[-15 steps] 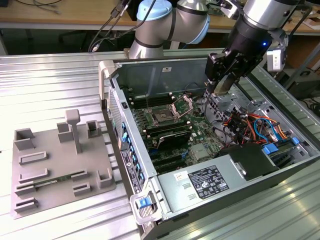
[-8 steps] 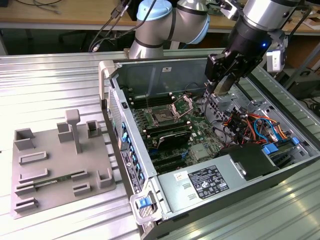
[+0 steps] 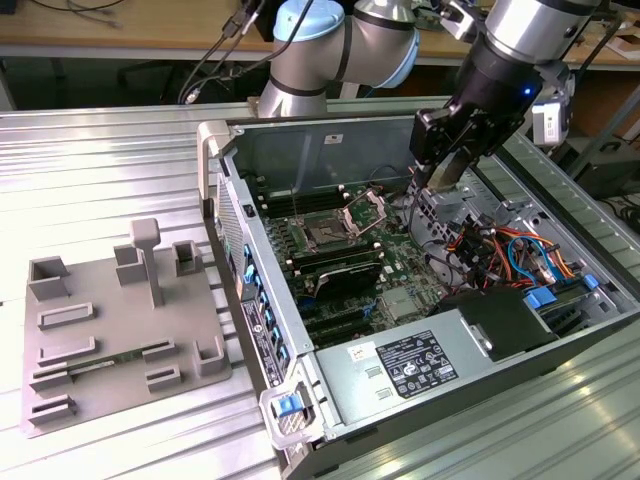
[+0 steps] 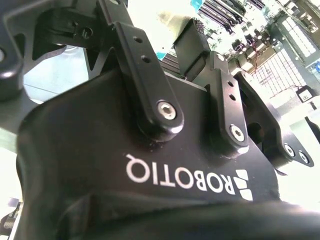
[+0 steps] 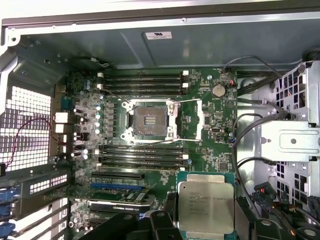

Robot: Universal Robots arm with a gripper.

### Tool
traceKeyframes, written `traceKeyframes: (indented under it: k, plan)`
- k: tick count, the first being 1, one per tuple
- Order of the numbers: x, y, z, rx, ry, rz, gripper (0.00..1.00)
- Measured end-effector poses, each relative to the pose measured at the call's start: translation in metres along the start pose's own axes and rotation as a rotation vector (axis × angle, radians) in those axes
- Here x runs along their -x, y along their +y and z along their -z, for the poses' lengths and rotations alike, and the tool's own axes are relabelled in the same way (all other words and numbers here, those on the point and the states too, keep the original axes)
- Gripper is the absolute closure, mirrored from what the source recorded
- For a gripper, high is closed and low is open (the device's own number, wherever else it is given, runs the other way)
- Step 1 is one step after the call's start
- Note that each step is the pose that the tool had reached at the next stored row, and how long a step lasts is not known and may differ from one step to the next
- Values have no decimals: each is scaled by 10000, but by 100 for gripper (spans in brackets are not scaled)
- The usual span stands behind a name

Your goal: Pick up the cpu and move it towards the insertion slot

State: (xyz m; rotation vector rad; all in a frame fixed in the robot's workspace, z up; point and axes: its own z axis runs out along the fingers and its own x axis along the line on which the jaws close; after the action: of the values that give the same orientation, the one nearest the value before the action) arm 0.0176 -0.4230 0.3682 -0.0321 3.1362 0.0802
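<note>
Pinched between the fingers point(image 5: 172, 220), the cpu point(image 5: 206, 206) hangs near the insertion slot point(image 5: 148, 121).

In the first wrist view the cpu point(image 5: 206, 204) is cut off at its lower corners by the dark end effector point(image 5: 200, 227) fingers, themselves cropped by the picture's edge; whether the pads press its sides is hidden. In the exterior view the end effector point(image 3: 440, 178) tip is too small to show the chip; the insertion slot point(image 3: 328, 234) contacts blur.
</note>
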Motion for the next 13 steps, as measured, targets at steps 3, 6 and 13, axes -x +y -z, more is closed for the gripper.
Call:
traceKeyframes:
  k: [3, 6, 13]
  plan:
    - [4, -1, -12, 0, 0, 0, 46]
    - [14, -2, -45, 0, 0, 0, 46]
    - [19, -4, -66, 0, 0, 0, 46]
